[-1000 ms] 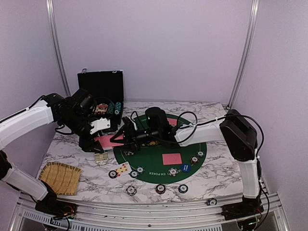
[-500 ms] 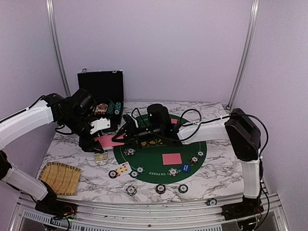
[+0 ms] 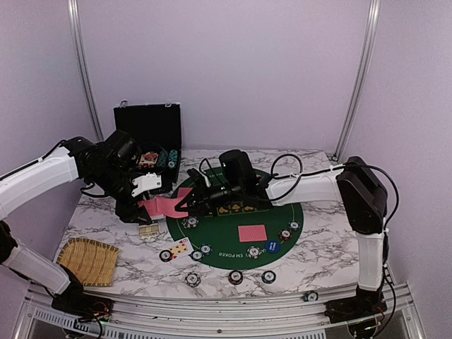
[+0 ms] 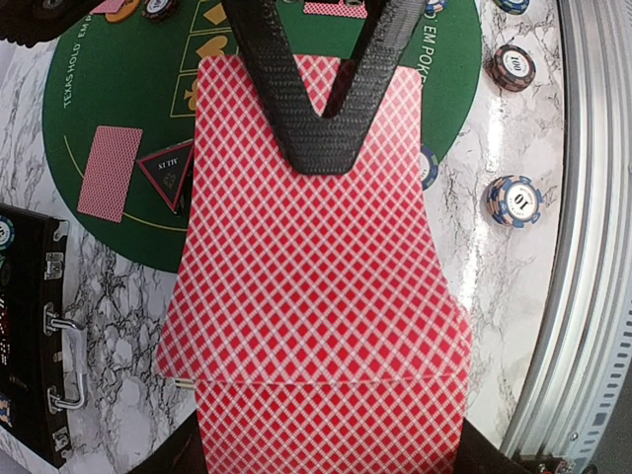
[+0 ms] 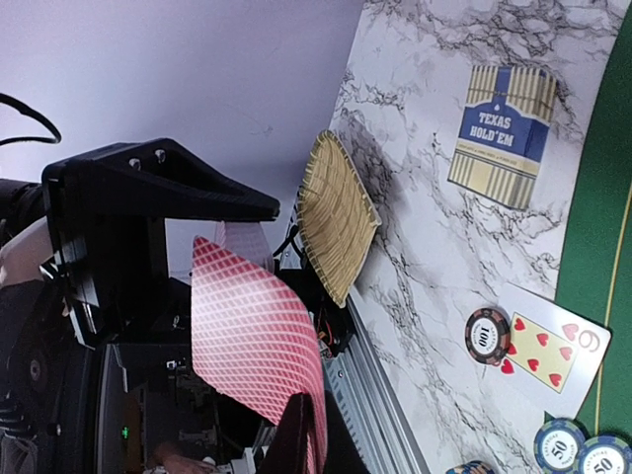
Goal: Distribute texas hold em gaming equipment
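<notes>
The wrist views and the top view show left hand (image 3: 145,206) and right hand (image 4: 321,150) pinching red-backed cards (image 4: 316,326).

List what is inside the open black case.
Teal-and-white poker chips and something red show in the black case; the left arm covers the rest.
</notes>
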Tool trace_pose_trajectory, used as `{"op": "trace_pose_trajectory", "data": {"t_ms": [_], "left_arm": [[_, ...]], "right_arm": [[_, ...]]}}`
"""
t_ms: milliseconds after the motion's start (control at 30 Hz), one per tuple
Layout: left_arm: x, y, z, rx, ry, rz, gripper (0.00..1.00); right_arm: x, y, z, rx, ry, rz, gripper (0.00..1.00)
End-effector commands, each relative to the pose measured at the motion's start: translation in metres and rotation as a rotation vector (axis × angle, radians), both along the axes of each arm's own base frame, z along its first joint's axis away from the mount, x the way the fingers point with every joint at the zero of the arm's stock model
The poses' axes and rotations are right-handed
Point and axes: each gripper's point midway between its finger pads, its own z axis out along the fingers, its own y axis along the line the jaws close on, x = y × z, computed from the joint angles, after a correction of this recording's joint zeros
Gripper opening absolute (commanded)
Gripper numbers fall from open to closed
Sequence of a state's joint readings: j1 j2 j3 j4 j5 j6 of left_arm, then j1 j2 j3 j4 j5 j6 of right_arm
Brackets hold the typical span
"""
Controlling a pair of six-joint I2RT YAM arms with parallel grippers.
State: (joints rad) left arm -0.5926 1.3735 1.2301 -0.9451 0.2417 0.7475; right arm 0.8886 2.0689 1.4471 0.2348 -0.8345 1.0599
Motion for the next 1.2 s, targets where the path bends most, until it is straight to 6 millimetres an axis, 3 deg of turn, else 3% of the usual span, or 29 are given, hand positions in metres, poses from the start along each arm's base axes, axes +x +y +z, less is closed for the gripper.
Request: {"op": "trace_pose_trajectory", "data": {"t_ms": [0, 133, 333, 467, 833, 1167], "left_arm": [[0.0, 0.0, 0.008, -0.022, -0.024, 0.0, 0.0], [-0.001, 0.001, 0.008, -0.016, -0.026, 0.0, 0.0], [-0.003, 0.003, 0.007, -0.013, -0.017, 0.001, 0.0], [-0.004, 0.003, 0.007, -0.012, -0.012, -0.001, 0.0], [-0.006, 0.0, 0.007, -0.024, 0.006, -0.004, 0.0], [-0.007, -0.004, 0.005, -0.037, 0.026, -0.011, 0.0]], "right_arm": [[0.004, -0.006, 0.034, 0.046, -0.05, 0.009, 0.01], [0.022, -0.022, 0.034, 0.033, -0.062, -0.023, 0.0], [0.07, -0.047, 0.029, 0.028, -0.075, -0.096, 0.0], [0.105, -0.053, 0.003, -0.007, -0.071, -0.139, 0.0], [0.198, -0.033, -0.073, -0.119, -0.145, -0.254, 0.0], [0.239, -0.022, -0.119, -0.142, -0.143, -0.349, 0.04]]}}
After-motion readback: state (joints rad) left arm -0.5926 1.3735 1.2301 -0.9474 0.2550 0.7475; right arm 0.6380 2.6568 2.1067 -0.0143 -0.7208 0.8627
